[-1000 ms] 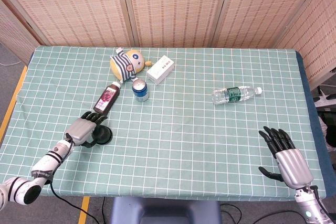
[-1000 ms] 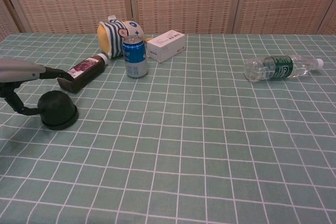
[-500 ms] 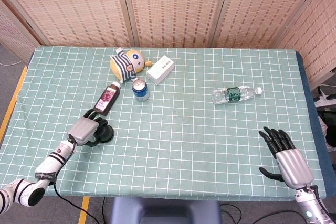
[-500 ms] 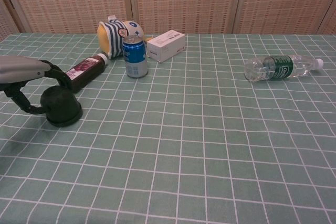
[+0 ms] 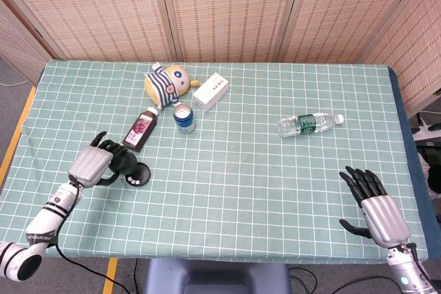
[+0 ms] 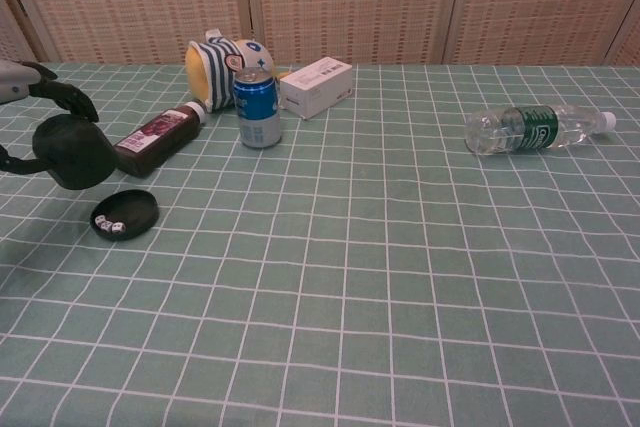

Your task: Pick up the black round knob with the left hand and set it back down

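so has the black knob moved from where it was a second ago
Yes. The left hand has lifted the black round knob up and left, level with the dark bottle, leaving a black base disc on the table.

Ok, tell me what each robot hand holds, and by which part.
The left robot hand grips the black round knob around its domed sides, lifted off its base. The right robot hand holds nothing.
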`<state>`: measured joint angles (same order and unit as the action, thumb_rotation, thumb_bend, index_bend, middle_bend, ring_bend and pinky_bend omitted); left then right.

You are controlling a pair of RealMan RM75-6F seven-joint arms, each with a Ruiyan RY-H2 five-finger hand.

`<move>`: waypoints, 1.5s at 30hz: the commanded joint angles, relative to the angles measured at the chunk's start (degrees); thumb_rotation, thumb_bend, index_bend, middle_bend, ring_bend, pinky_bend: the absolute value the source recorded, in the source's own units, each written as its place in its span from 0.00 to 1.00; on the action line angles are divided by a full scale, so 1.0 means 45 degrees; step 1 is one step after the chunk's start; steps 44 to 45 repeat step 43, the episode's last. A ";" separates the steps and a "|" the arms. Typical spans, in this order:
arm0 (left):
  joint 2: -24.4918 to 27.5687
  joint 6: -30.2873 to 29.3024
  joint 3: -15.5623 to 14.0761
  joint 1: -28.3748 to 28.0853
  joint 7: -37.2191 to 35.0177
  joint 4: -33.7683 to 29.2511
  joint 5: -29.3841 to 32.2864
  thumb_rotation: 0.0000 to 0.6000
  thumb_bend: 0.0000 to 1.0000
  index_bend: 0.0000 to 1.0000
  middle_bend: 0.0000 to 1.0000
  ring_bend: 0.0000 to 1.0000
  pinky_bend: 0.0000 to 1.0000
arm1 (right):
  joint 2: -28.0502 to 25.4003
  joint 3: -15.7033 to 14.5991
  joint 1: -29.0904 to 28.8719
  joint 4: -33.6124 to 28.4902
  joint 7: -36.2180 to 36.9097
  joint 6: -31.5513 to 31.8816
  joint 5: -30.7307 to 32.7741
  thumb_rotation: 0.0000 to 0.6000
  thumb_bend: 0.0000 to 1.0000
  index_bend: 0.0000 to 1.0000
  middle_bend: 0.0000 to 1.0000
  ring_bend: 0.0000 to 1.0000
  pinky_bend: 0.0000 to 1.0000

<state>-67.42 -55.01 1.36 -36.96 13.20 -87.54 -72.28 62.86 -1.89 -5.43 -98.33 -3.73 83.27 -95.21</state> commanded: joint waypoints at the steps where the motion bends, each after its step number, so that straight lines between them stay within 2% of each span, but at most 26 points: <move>1: -0.0375 0.0615 -0.0003 0.0231 0.1108 0.1291 0.1739 1.00 0.37 0.51 0.49 0.19 0.02 | -0.0025 -0.0041 0.0026 -0.0008 0.0045 0.0070 -0.0098 1.00 0.10 0.00 0.00 0.00 0.00; 3: -0.0667 0.0878 0.0006 0.0337 0.1287 0.1897 0.2478 1.00 0.37 0.50 0.49 0.19 0.02 | -0.0064 0.0001 0.0071 -0.0007 0.0176 0.0210 -0.0085 1.00 0.10 0.00 0.00 0.00 0.00; 7: -0.0845 0.1176 -0.0069 0.0589 0.0728 0.2177 0.2616 1.00 0.37 0.40 0.43 0.17 0.01 | -0.0036 0.0100 0.0112 0.0043 0.0313 0.0364 -0.0010 1.00 0.10 0.00 0.00 0.00 0.00; 9: -0.0800 0.1293 -0.0122 0.0665 0.0465 0.2188 0.2464 1.00 0.37 0.28 0.37 0.14 0.01 | -0.0007 0.0090 0.0104 0.0059 0.0283 0.0356 -0.0054 1.00 0.10 0.00 0.00 0.00 0.00; 11: -0.0733 0.1367 -0.0162 0.0737 0.0261 0.2060 0.2353 1.00 0.37 0.11 0.26 0.10 0.01 | 0.0002 0.0118 0.0108 0.0061 0.0297 0.0365 -0.0008 1.00 0.10 0.00 0.00 0.00 0.00; 14: -0.0556 0.1711 -0.0245 0.0758 -0.0012 0.1786 0.2256 1.00 0.37 0.00 0.12 0.04 0.01 | -0.0019 0.0160 0.0173 0.0065 0.0370 0.0511 0.0024 1.00 0.10 0.00 0.00 0.00 0.00; 17: -0.0461 0.1638 -0.0200 0.0832 -0.0297 0.1577 0.2039 1.00 0.37 0.00 0.00 0.00 0.01 | -0.0017 0.0142 0.0237 0.0099 0.0407 0.0669 -0.0086 1.00 0.10 0.00 0.00 0.00 0.00; 24: 0.0391 -0.0292 -0.0310 0.1760 -0.1773 0.0117 0.0020 1.00 0.37 0.00 0.00 0.00 0.02 | 0.0062 0.0194 0.0333 0.0221 0.0280 0.0884 -0.0125 1.00 0.10 0.00 0.00 0.00 0.00; 26: 0.0829 -0.1571 -0.0382 0.2268 -0.2372 -0.0601 -0.1046 1.00 0.37 0.00 0.00 0.00 0.02 | 0.0072 0.0110 0.0343 0.0275 0.0179 0.0848 -0.0240 1.00 0.10 0.00 0.00 0.00 0.00; 29: 0.0736 -0.4948 -0.0666 0.3730 -0.4129 -0.0870 -0.3243 1.00 0.38 0.00 0.00 0.00 0.02 | 0.0029 0.0037 0.0372 0.0228 0.0012 0.0828 -0.0325 1.00 0.10 0.00 0.00 0.00 0.00; 30: 0.0511 -0.6254 -0.1021 0.4443 -0.4837 -0.0705 -0.4090 1.00 0.38 0.00 0.00 0.00 0.01 | 0.0026 0.0043 0.0398 0.0204 -0.0073 0.0863 -0.0324 1.00 0.10 0.00 0.00 0.00 0.00; 31: 0.0340 -0.7013 -0.1381 0.4922 -0.5228 -0.0529 -0.4698 1.00 0.39 0.00 0.00 0.00 0.01 | 0.0038 0.0053 0.0421 0.0198 -0.0153 0.0901 -0.0320 1.00 0.10 0.00 0.00 0.00 0.00; 33: 0.0002 -0.8226 -0.2087 0.5831 -0.5499 0.0026 -0.5675 1.00 0.39 0.00 0.00 0.00 0.00 | 0.0105 0.0064 0.0444 0.0237 -0.0374 0.0922 -0.0332 1.00 0.10 0.00 0.00 0.00 0.00; 34: -0.0167 -0.8615 -0.2187 0.6105 -0.5467 0.0297 -0.5875 1.00 0.39 0.00 0.00 0.00 0.00 | 0.0140 0.0062 0.0440 0.0255 -0.0434 0.0895 -0.0330 1.00 0.10 0.00 0.00 0.00 0.00; 36: -0.0234 -0.9006 -0.2184 0.6438 -0.4683 0.0660 -0.6021 1.00 0.39 0.00 0.00 0.00 0.00 | 0.0215 0.0053 0.0385 0.0287 -0.0592 0.0739 -0.0311 1.00 0.10 0.00 0.00 0.00 0.00; 38: -0.0287 -0.9351 -0.2107 0.6660 -0.4547 0.0813 -0.6064 1.00 0.40 0.00 0.00 0.00 0.00 | 0.0262 0.0028 0.0370 0.0287 -0.0733 0.0642 -0.0296 1.00 0.10 0.00 0.00 0.00 0.00; 45: -0.0279 -0.8906 -0.2050 0.6722 -0.4818 0.1090 -0.5815 1.00 0.40 0.00 0.00 0.00 0.00 | 0.0297 -0.0079 0.0430 0.0203 -0.0956 0.0689 -0.0475 1.00 0.10 0.00 0.00 0.00 0.00</move>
